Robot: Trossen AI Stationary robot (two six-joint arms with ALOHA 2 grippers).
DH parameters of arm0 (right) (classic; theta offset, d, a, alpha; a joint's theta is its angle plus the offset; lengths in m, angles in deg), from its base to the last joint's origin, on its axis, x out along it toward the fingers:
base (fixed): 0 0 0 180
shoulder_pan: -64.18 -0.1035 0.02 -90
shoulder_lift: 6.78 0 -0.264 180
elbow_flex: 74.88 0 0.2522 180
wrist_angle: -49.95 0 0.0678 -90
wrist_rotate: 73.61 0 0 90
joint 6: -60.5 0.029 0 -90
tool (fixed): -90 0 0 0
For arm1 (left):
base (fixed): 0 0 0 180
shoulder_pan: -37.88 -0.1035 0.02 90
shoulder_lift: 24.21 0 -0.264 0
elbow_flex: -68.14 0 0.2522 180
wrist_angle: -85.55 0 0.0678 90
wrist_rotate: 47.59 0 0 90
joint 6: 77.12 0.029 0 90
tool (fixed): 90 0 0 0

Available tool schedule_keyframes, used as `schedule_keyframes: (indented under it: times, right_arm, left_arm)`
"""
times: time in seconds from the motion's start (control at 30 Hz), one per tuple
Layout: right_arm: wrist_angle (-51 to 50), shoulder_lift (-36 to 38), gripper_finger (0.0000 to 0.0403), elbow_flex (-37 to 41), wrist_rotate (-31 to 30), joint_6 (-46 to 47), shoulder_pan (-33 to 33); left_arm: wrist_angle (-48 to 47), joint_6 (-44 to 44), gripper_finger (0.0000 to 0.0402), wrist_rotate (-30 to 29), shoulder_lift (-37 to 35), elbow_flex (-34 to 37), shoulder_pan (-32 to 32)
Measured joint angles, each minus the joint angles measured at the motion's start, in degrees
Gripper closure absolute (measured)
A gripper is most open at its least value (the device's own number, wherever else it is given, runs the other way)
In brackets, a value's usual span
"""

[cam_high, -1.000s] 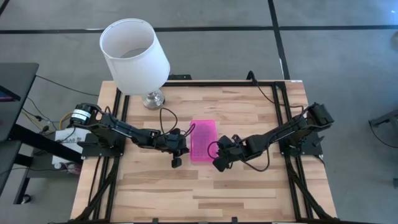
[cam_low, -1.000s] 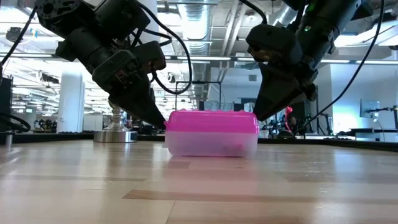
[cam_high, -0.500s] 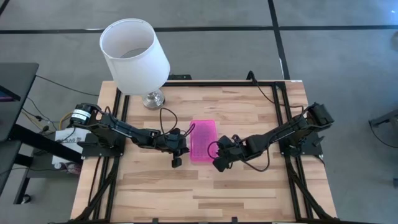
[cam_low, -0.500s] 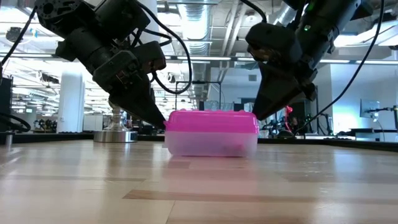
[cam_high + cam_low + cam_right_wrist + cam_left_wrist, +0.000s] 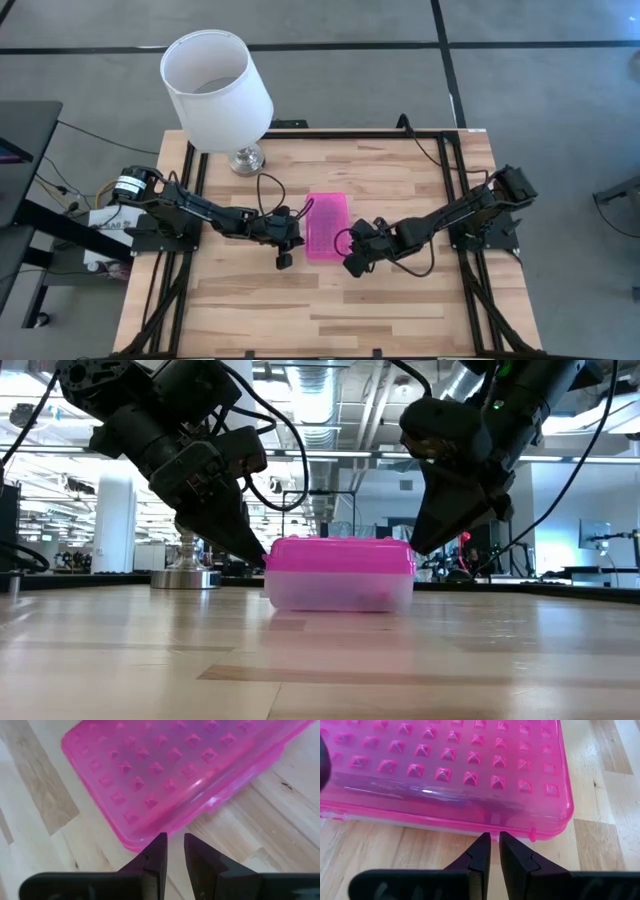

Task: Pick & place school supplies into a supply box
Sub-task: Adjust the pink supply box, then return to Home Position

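Note:
The supply box (image 5: 327, 225), a clear base under a shut bright pink studded lid, lies flat on the middle of the wooden table and also shows in the low view (image 5: 340, 575). Only faint long shapes show through the lid (image 5: 405, 787); the school supplies are otherwise hidden. My left gripper (image 5: 301, 234) is shut at the box's left long side, near its near end. My right gripper (image 5: 346, 252) is shut at the box's near right corner. Both slant down toward the box from either side. My left gripper has its shut fingertips (image 5: 482, 842) against the lid's rim (image 5: 492, 829) on the box's left long side, coming slanting down from the table's left. The box rests flat on the table. My right gripper has its shut fingertips (image 5: 159, 842) at the rim of the lid's near right corner (image 5: 137, 842), slanting down from the table's right. Whether they touch it I cannot tell.
A table lamp with a white shade (image 5: 215, 85) stands on its metal foot (image 5: 246, 158) at the table's far left, behind the left arm; the foot also shows in the low view (image 5: 185, 575). Bare wood lies toward the near edge (image 5: 320, 310).

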Motion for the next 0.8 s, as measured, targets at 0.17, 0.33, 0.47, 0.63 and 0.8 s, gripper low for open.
schedule_keyframes:
  times: [0.17, 0.33, 0.47, 0.63, 0.8]
  right_arm:
    - [-1.3, 0.5, 0.0345, 0.0, -0.1, 0.3, 0.0]
    - [-1.8, 2.3, 0.0345, 0.0, -0.5, -1.0, 0.0]
    - [-1.4, 5.3, 0.0345, 0.0, -0.7, -6.1, 0.0]
    - [-1.5, 11.4, 0.0345, 0.0, -2.0, -9.3, 0.6]
    - [-2.6, 20.2, 0.0345, 0.0, -1.7, -15.0, 2.8]
  left_arm:
    - [0.1, -1.5, 0.0368, -0.7, -0.5, 0.0, 0.0]
    - [0.7, -1.4, 0.0368, -0.7, -3.3, -0.3, 0.0]
    - [1.1, 0.1, 0.0368, -0.7, -7.1, -1.1, 0.0]
    - [1.1, 3.2, 0.0368, -5.0, -13.2, -3.9, 0.1]
    - [0.2, 12.2, 0.0368, -9.2, -20.5, -7.5, 0.0]
